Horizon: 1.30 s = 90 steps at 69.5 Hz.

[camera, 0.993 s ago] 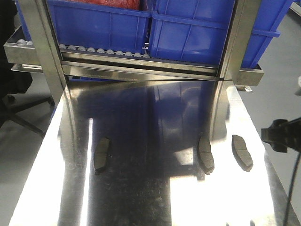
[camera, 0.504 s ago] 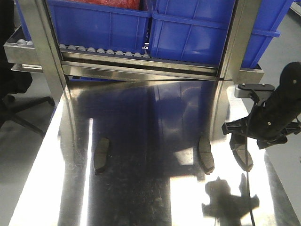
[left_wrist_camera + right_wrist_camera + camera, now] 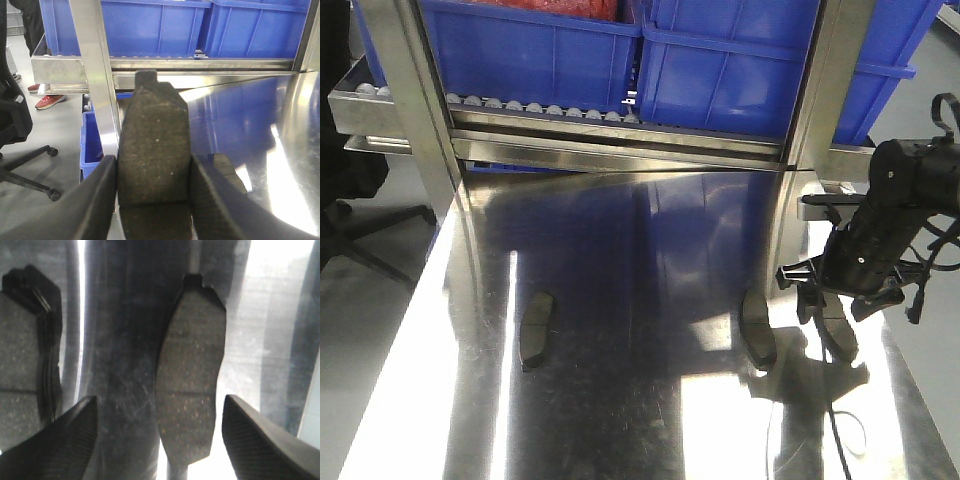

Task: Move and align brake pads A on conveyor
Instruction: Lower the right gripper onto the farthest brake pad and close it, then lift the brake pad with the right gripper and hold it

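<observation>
one brake pad [image 3: 189,370] lies between spread fingers [image 3: 70,435] of the right hand [image 3: 160,432]; left hand [image 3: 154,195] grips another pad [image 3: 152,145].

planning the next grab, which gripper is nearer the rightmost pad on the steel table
Right. The right gripper hangs open just above the rightmost pad, a finger on either side. The left gripper, shut on another pad, is out of the front view, by the table's left side.

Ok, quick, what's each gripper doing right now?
Left gripper: shut on a brake pad.
Right gripper: open above the rightmost pad on the steel tabletop.
</observation>
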### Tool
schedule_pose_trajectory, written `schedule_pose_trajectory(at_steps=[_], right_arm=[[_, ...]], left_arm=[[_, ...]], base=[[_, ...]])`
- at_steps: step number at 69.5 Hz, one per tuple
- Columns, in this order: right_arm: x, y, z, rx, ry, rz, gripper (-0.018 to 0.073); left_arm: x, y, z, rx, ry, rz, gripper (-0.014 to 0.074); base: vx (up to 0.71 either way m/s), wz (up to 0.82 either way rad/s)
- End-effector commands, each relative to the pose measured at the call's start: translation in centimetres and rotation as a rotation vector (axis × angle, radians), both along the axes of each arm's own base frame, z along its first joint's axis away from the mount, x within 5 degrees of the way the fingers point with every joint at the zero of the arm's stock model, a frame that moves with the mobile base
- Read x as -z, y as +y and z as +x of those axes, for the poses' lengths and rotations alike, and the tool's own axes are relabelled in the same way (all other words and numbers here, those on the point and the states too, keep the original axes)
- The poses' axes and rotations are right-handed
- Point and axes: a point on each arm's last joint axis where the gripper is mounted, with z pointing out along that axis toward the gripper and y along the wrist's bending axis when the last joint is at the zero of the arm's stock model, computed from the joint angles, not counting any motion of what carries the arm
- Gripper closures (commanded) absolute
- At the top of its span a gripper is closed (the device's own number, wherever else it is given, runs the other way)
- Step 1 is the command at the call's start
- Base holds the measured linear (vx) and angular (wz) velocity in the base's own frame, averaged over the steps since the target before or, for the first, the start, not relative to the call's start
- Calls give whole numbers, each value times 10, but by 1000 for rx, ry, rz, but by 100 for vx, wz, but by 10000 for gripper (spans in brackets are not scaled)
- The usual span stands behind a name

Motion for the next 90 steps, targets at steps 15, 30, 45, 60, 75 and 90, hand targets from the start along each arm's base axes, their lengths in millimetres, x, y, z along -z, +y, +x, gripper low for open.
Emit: schedule_pose_trajectory(at_steps=[15,30,45,60,75,90], right_arm=[[-9,-3,13,8,-48,-25,78],[-1,-4,17,0,-27,-41,188],[-13,-5,19,10,-107,-39,483],[-53,-6,10,-1,-228,-37,570],[-104,-12,-30,-6,-477,-48,569],[-142,-17,-97,-2,-751,-22,569]], left_arm=[[-16,-1,1,8,-107,-26,602],[-16,-1,1,8,-107,-26,602],[-16,-1,1,8,-107,-26,602],[-16,-1,1,8,-107,-26,602],[-16,-1,1,8,-107,-26,602],[-16,-1,1,8,-107,-26,602]], base=[[0,0],[0,0],[0,0],[0,0],[0,0],[0,0]])
